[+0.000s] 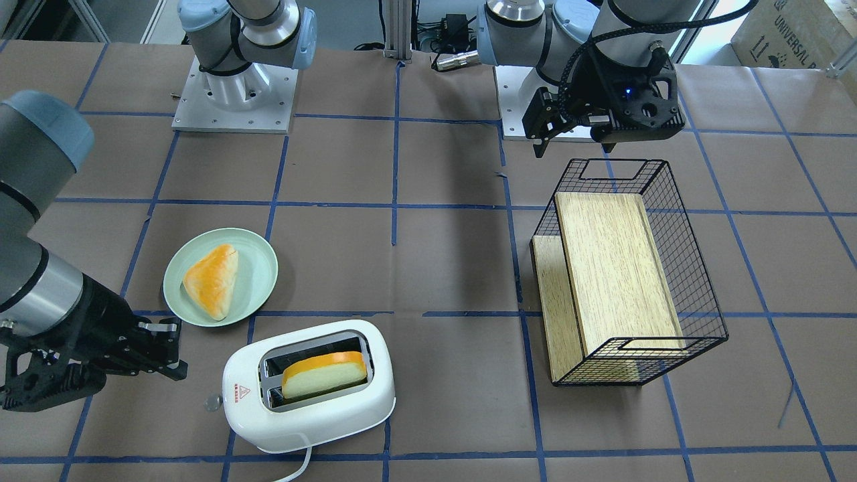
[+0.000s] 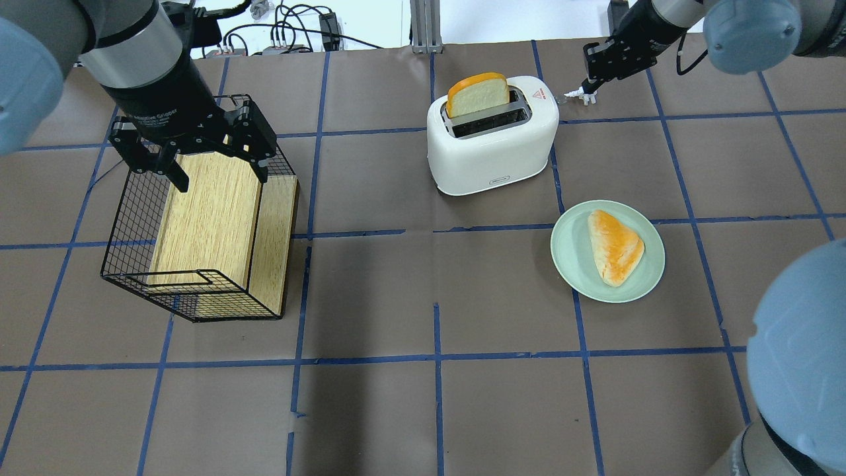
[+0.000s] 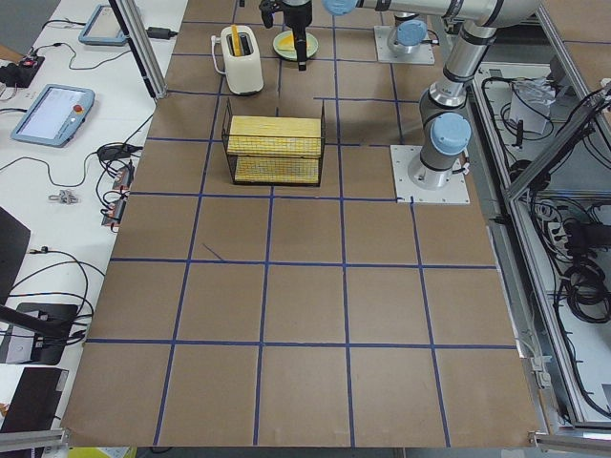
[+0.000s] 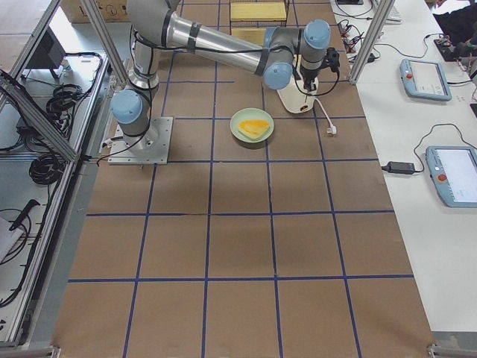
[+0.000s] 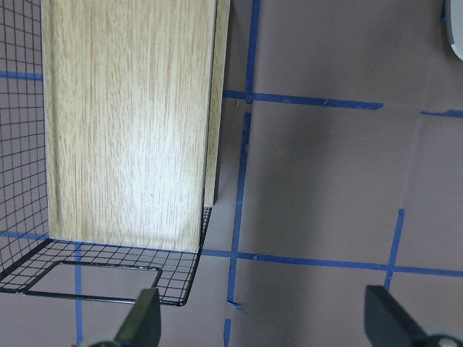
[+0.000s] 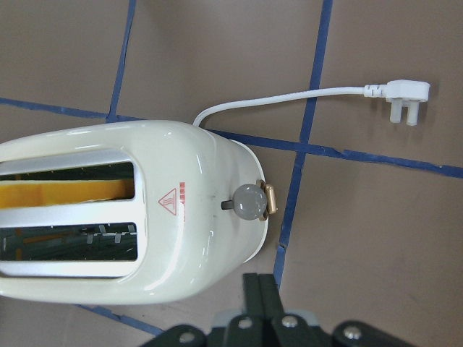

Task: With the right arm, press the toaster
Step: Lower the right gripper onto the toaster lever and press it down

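The white two-slot toaster (image 1: 315,415) stands at the table's far side (image 2: 489,152) with an orange-crusted bread slice (image 1: 325,375) upright in one slot. Its clear end knob (image 6: 248,202) points toward my right gripper. My right gripper (image 1: 175,348) hovers just beyond that end (image 2: 595,69), apart from the toaster. In the right wrist view its fingers (image 6: 258,289) are pressed together and hold nothing. My left gripper (image 2: 219,173) is open over the wire basket, with its fingertips (image 5: 145,322) wide apart.
A black wire basket (image 1: 696,294) with a wooden board inside lies on the robot's left side (image 2: 125,231). A green plate (image 2: 568,251) with a triangular bun (image 2: 615,246) sits nearer the robot than the toaster. The toaster's white cord and plug (image 6: 405,94) lie loose on the table.
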